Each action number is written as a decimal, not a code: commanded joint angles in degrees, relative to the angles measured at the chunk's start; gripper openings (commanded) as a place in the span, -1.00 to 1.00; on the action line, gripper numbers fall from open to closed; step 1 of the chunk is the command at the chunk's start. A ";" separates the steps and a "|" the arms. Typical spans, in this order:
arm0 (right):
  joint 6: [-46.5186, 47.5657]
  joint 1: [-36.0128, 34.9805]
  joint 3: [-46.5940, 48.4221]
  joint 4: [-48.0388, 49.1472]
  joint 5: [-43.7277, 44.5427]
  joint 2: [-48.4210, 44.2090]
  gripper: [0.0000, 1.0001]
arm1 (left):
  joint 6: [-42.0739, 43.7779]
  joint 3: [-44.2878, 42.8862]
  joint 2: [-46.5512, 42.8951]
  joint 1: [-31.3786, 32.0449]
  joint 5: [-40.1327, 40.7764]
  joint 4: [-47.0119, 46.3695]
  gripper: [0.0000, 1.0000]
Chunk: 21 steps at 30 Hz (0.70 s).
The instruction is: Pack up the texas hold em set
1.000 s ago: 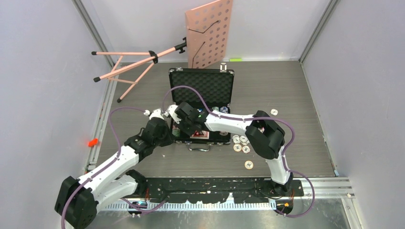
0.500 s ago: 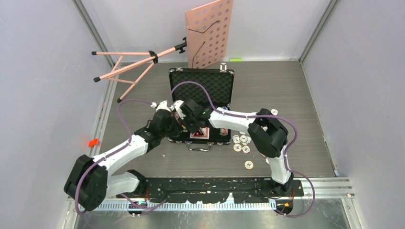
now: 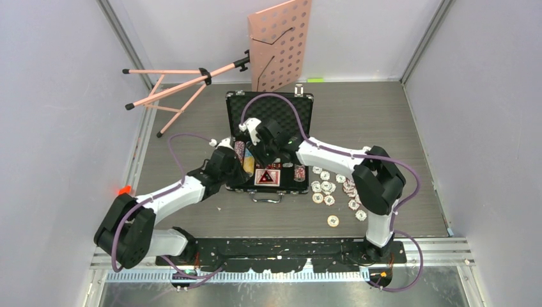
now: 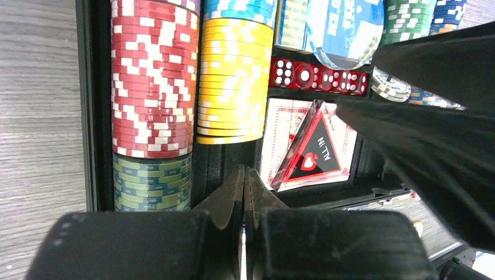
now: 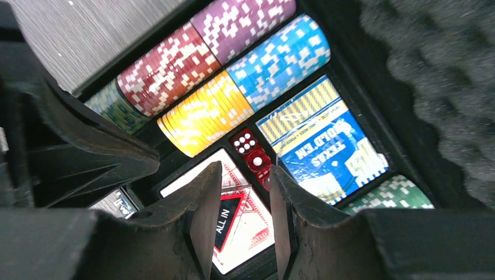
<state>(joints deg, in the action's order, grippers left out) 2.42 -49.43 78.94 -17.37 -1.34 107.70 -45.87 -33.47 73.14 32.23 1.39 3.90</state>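
The case [image 3: 305, 121] lies open in the middle of the table [image 3: 383, 128], lid propped up at its back, and I have both arms crowded over its tray. My left gripper [image 4: 244, 172] is pinched fully closed with nothing in it, hovering over the case's front wall near the left end. My right gripper [image 5: 245, 175] hangs over the middle of the tray, jaws apart and empty.

Inside the case, the purple, red and green chips together fill the left slot end to end. The yellow row [image 4: 233, 81] beside them stops short, leaving a bare stretch toward the case's front. The blue card deck [image 5: 324, 140] sits toward the lid side. A triangular marker [image 4: 315, 151] leans tilted on a second deck near the front wall, with the dice [image 4: 318, 77] lined up just behind it. Loose chips [image 3: 326, 187] lie scattered to the right of the case.

I judge the step in hand is adjusting the tilted marker with the right arm. To do it well I'd lift clear of the left arm first and grip the marker by its edge. I'd drop it upright into the bare stretch, then press the row snug with the closed left gripper. The tilted marker may foul the lid unless laid flat.
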 commanded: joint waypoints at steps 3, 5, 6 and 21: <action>-1.19 0.05 -0.06 3.16 -1.49 -4.26 -0.16 | 1.41 0.32 -0.57 0.12 -0.20 0.53 -1.00; -1.87 0.15 0.08 3.00 -1.70 -4.64 -0.16 | 1.89 -0.03 -0.79 0.12 0.41 1.39 -1.00; -2.15 0.30 -0.01 2.98 -1.90 -5.34 -0.17 | 2.12 -0.23 -0.92 0.12 0.63 1.74 -1.00; -35.51 4.93 -24.43 -8.19 24.28 -39.16 0.51 | 12.55 -1.33 -15.86 0.32 -6.82 9.69 -0.52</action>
<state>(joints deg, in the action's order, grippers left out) -14.24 -45.98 60.45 -19.88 5.41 78.85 -38.50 -33.50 61.56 32.23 0.71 12.45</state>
